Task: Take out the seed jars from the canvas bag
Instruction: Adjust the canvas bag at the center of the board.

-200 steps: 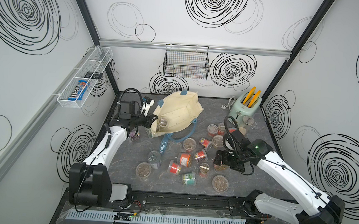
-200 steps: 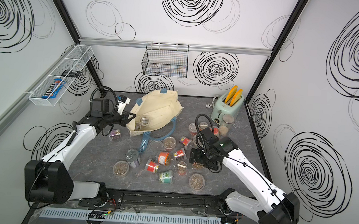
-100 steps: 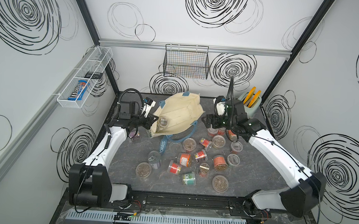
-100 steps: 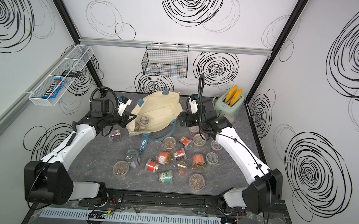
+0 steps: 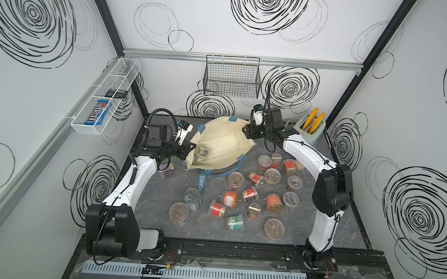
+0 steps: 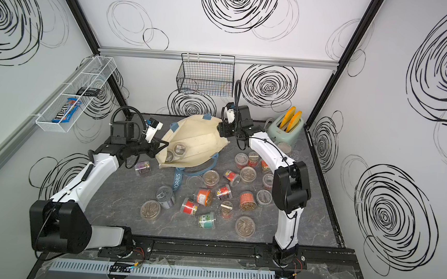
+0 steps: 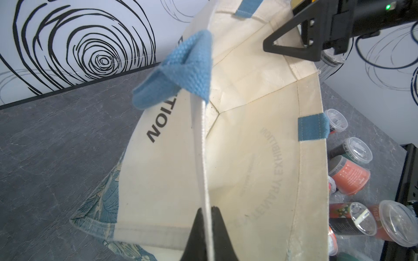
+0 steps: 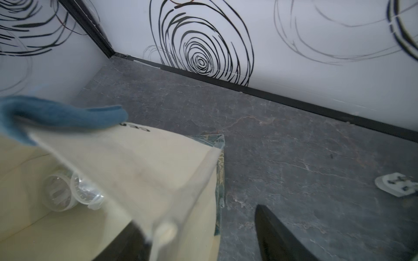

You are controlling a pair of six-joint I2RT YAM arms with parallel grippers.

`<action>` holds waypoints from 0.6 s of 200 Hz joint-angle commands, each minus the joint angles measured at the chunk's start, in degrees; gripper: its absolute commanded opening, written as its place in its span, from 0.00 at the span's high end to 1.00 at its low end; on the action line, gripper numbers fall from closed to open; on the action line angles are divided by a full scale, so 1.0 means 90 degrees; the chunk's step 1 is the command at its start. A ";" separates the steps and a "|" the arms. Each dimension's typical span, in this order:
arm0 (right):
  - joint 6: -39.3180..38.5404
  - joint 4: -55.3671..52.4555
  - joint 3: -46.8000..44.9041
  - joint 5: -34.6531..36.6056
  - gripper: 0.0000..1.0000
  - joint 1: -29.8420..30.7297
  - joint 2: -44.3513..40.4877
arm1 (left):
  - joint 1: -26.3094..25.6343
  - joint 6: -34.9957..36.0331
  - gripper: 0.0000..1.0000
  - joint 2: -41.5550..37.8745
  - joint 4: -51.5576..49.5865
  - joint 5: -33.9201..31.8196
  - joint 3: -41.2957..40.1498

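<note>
Though mostly emptied onto table (image 5: 159, 195), held two seed jars (image 5: 203, 151) inside canvas bag (image 5: 222, 140), near left hand (image 7: 207, 209) clenched on limp rim. Right hand (image 5: 245, 131) closing, astride opposite rim. Judged light, slick, rigid; best gripped across sides.

canvas bag (image 5: 224, 143): cream, blue handles (image 7: 187, 74), green patterned band (image 7: 99, 203) | seed jars (image 5: 230, 198): red, orange, green labels (image 5: 272, 201) | table (image 5: 159, 195): grey marbled
</note>
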 commanded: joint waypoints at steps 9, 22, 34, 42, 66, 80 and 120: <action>0.0141 -0.0251 0.0682 -0.0002 0.70 0.0031 0.0366 | 0.0155 0.0161 0.98 -0.0065 0.0267 0.0234 0.0326; 0.0225 -0.0259 0.0734 0.0110 0.78 0.0083 0.0374 | 0.0228 0.0102 0.97 -0.0039 0.0278 0.0106 0.0361; 0.0312 -0.0198 0.0671 0.0350 0.86 0.0152 0.0290 | 0.0320 -0.0068 0.91 0.0008 0.0303 -0.0029 0.0428; 0.0418 -0.0120 0.0589 0.0518 0.88 0.0198 0.0192 | 0.0400 -0.0223 0.89 0.0064 0.0315 -0.0091 0.0508; 0.0854 0.0040 0.0276 0.1001 0.95 0.0365 -0.0104 | 0.0667 -0.0608 0.88 0.0196 0.0411 -0.0102 0.0709; 0.1278 0.0067 0.0078 0.1575 0.94 0.0525 -0.0299 | 0.0730 -0.0948 0.71 0.0245 0.0442 -0.0466 0.0872; 0.2060 0.0989 -0.1053 0.3947 0.95 0.1511 -0.1023 | 0.0512 -0.1334 0.67 -0.0021 -0.0075 -0.0842 0.1508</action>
